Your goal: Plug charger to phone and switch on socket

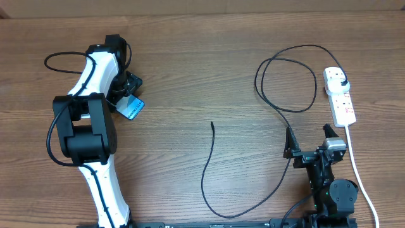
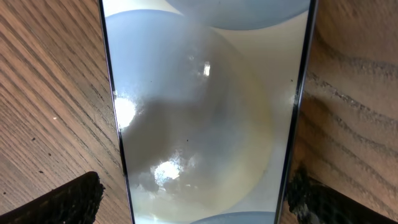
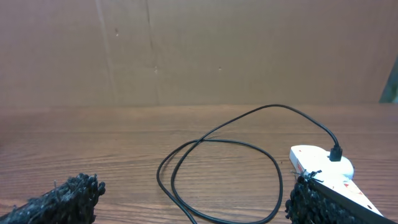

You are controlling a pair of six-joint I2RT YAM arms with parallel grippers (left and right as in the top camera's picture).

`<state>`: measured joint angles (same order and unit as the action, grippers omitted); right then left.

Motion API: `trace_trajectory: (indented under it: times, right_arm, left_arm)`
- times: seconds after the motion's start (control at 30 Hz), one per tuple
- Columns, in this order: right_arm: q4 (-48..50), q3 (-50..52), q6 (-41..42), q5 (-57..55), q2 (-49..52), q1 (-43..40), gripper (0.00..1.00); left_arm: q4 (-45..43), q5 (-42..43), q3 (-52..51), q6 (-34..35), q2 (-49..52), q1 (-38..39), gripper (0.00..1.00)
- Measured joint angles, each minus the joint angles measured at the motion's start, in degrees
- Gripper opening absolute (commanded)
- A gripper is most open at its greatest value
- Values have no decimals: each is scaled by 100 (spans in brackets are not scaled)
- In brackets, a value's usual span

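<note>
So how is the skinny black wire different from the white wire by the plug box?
The charger cable is black and the white cord is white. The charger cable is thin and the white cord is thicker. The charger cable loops and curves across the table, while the white cord runs nearly straight toward the near edge. Both meet at the socket. The charger cable's plug sits in it, and the white cord comes out of its end.

The phone [image 1: 131, 107] lies left, the socket [image 1: 340, 96] right, the charger [image 1: 203, 179] between.
</note>
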<state>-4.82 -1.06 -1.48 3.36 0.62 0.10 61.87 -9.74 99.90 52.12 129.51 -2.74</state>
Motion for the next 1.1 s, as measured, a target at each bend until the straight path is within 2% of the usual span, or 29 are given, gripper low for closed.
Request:
trace_trajectory:
  times: [1.1]
  right_arm:
    - [0, 0, -2, 2, 0, 0, 100]
  left_arm:
    - [-151, -2, -168, 0, -87, 0, 100]
